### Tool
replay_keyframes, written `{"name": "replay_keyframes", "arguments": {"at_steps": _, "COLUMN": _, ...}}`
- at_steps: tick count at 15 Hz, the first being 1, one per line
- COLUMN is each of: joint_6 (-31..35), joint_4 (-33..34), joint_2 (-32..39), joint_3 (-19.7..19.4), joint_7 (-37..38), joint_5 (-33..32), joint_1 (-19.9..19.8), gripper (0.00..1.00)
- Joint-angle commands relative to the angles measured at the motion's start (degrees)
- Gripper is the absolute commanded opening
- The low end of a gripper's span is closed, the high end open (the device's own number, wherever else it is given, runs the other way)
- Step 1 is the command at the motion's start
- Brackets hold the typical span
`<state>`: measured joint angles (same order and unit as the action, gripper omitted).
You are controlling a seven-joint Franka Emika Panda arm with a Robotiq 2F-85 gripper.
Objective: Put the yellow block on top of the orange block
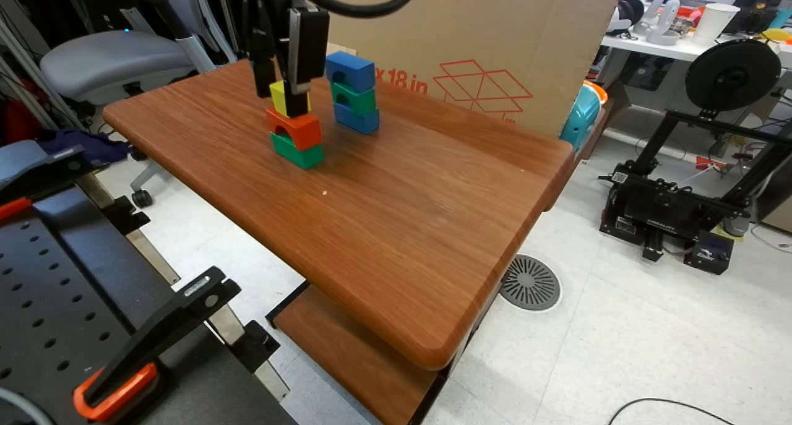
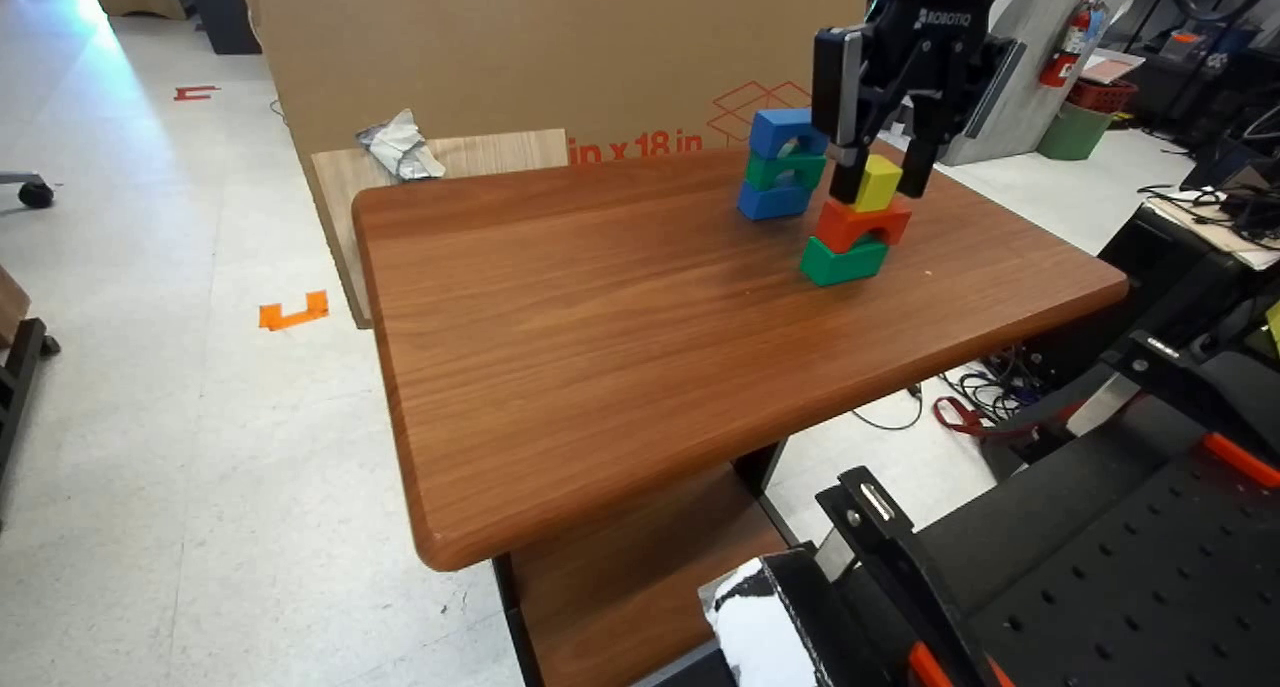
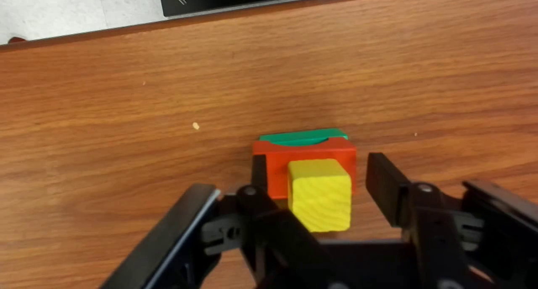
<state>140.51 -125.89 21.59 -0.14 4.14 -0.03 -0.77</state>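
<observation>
The yellow block [image 1: 279,97] rests on top of the orange block [image 1: 298,130], and also shows there in an exterior view [image 2: 879,184]. The orange block has an arch cut-out and lies on a green block [image 1: 298,152]. In the wrist view the yellow block [image 3: 322,201] sits toward the right part of the orange block [image 3: 278,171]. My gripper [image 3: 319,175] is open, with one finger on each side of the yellow block. Gaps show between the block and both fingers. The right finger partly covers the yellow block in an exterior view.
A second stack stands close by, with a blue arch [image 1: 351,71] on top, a green arch [image 1: 354,97] and a blue block [image 1: 357,119] below. A large cardboard box [image 1: 495,47] stands behind the wooden table [image 1: 396,227]. Clamps on a black bench [image 2: 1100,567] lie beyond the front edge.
</observation>
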Motion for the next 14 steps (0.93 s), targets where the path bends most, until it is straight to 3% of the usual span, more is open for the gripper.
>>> {"name": "replay_keyframes", "arguments": {"at_steps": 1, "joint_6": -1.3, "joint_4": -0.7, "joint_2": -2.2, "joint_3": -0.2, "joint_7": -0.1, "joint_5": 0.7, "joint_1": 0.2, "gripper": 0.95}}
{"name": "replay_keyframes", "arguments": {"at_steps": 3, "joint_6": -1.3, "joint_4": -2.8, "joint_2": -5.0, "joint_3": 0.1, "joint_7": -1.2, "joint_5": 1.4, "joint_1": -0.3, "gripper": 1.00}}
{"name": "replay_keyframes", "arguments": {"at_steps": 10, "joint_6": -2.3, "joint_4": -13.2, "joint_2": -19.8, "joint_3": 0.7, "joint_7": -4.8, "joint_5": 4.9, "joint_1": -0.8, "gripper": 1.00}}
{"name": "replay_keyframes", "arguments": {"at_steps": 11, "joint_6": -5.1, "joint_4": -13.4, "joint_2": -20.2, "joint_3": 0.1, "joint_7": -4.0, "joint_5": 4.4, "joint_1": -0.6, "gripper": 1.00}}
{"name": "replay_keyframes", "arguments": {"at_steps": 12, "joint_6": -2.1, "joint_4": -10.5, "joint_2": -16.2, "joint_3": -0.1, "joint_7": -2.6, "joint_5": 2.9, "joint_1": -0.1, "gripper": 1.00}}
{"name": "replay_keyframes", "arguments": {"at_steps": 14, "joint_6": -4.0, "joint_4": -12.2, "joint_2": -18.8, "joint_3": -0.1, "joint_7": -2.6, "joint_5": 2.9, "joint_1": -0.1, "gripper": 1.00}}
